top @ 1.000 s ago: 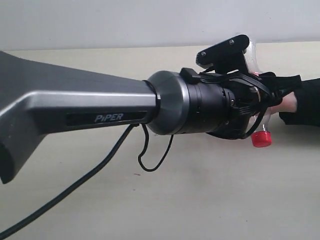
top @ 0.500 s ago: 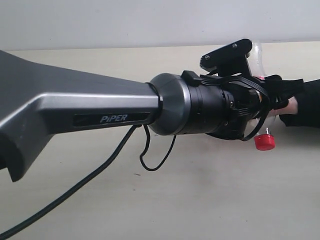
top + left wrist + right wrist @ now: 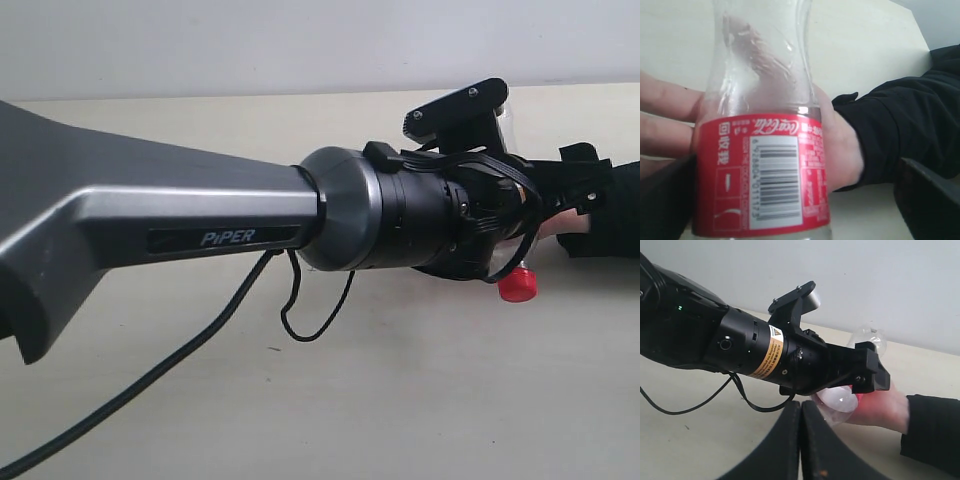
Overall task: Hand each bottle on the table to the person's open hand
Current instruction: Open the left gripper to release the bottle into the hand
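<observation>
The small clear bottle with the red label (image 3: 762,170) stands between the fingers of my left gripper (image 3: 800,200). The jaws are open: one dark finger (image 3: 667,200) is at the label's edge, the other (image 3: 932,195) well clear of it. A person's hand (image 3: 842,150) in a black sleeve wraps round the bottle. In the exterior view the bottle's red cap (image 3: 517,286) shows below the left gripper (image 3: 545,205), and part of its clear body above. My right gripper (image 3: 800,440) is shut and empty, looking at the left arm (image 3: 740,347), the bottle (image 3: 840,400) and the hand (image 3: 880,407). No other bottles show.
The left arm's grey forearm (image 3: 150,230) fills the left and middle of the exterior view, with a black cable (image 3: 290,300) looping beneath it over the pale beige table (image 3: 400,400). A pale wall (image 3: 300,40) stands behind the table's far edge.
My left gripper's fingers have spread apart from the bottle. The red cap has shifted slightly down and back left. The left arm has barely moved.
</observation>
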Controlling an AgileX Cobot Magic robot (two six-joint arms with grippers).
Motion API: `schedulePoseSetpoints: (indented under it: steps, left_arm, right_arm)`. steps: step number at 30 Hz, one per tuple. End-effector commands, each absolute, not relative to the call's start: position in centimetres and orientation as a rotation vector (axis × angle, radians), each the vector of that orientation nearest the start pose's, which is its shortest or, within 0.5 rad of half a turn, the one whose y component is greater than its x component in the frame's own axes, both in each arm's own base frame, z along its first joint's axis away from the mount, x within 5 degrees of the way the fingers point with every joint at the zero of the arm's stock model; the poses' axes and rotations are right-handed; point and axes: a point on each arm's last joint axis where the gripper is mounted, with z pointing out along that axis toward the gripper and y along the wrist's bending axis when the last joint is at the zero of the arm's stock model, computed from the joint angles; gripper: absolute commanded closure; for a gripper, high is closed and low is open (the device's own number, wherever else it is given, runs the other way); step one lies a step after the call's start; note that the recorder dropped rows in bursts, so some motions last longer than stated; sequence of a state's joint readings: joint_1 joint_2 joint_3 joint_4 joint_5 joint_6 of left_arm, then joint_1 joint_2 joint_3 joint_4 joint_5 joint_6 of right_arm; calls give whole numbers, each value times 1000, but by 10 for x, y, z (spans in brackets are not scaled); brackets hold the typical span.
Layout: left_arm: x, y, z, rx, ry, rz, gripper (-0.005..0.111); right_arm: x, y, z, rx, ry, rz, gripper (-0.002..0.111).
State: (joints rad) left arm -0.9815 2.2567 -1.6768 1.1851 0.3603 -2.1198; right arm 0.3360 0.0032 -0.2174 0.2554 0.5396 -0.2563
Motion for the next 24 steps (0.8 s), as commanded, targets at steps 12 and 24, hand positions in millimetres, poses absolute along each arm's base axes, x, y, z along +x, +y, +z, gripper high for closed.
schedulePoseSetpoints:
  steps: [12, 24]
  left_arm:
    - [311, -406, 174, -167, 2236, -731, 6]
    - [310, -403, 187, -182, 2211, -738, 45]
  right_arm:
    - [33, 24, 238, -423, 1743, 329, 108]
    - [33, 24, 240, -415, 1721, 329, 108]
